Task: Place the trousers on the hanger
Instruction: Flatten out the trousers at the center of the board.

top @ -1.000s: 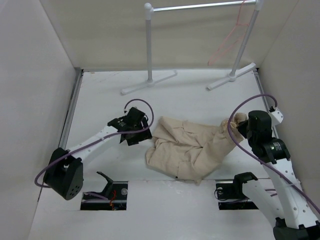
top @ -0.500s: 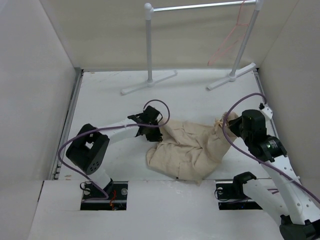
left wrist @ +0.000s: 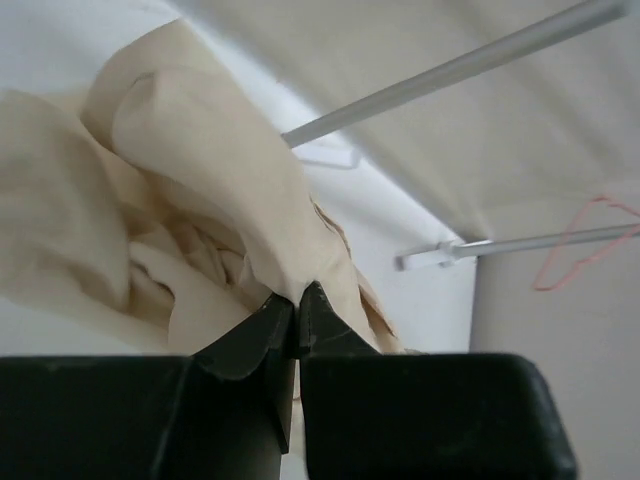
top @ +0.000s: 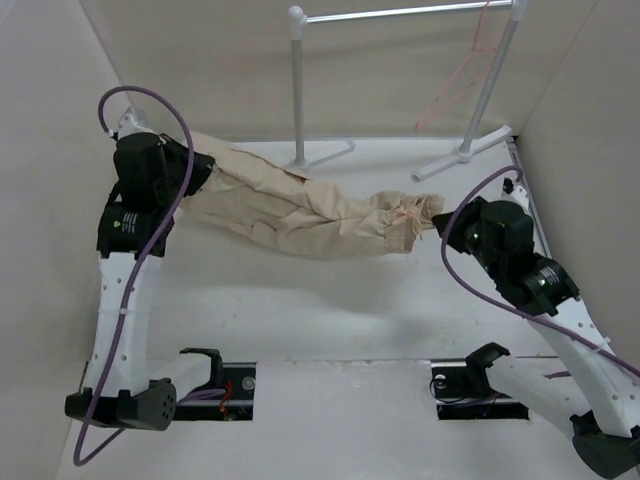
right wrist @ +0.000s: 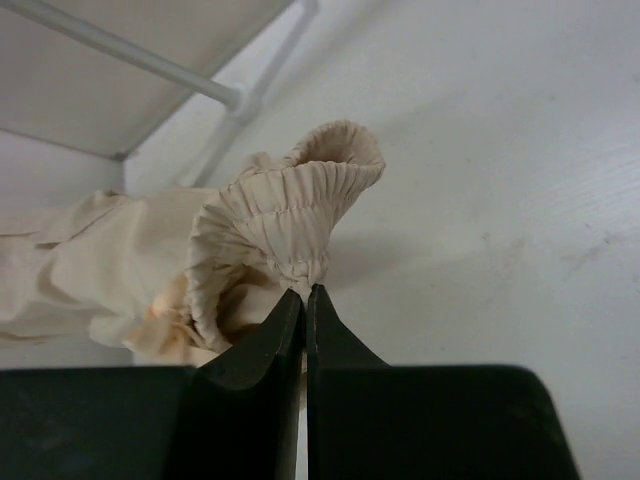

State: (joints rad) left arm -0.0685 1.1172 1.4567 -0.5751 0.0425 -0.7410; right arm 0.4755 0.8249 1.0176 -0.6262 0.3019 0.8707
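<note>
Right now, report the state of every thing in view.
trousers: lifted, stretched between both grippers.
rack: upright on its feet.
hanger: hooked on the rack's rail, bare.
left gripper: shut on the trousers.
right gripper: shut on the trousers' gathered end.

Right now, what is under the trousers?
The trousers hang between the left gripper and right gripper; below is white table with their shadow. The strip the cloth covers is hidden.
</note>
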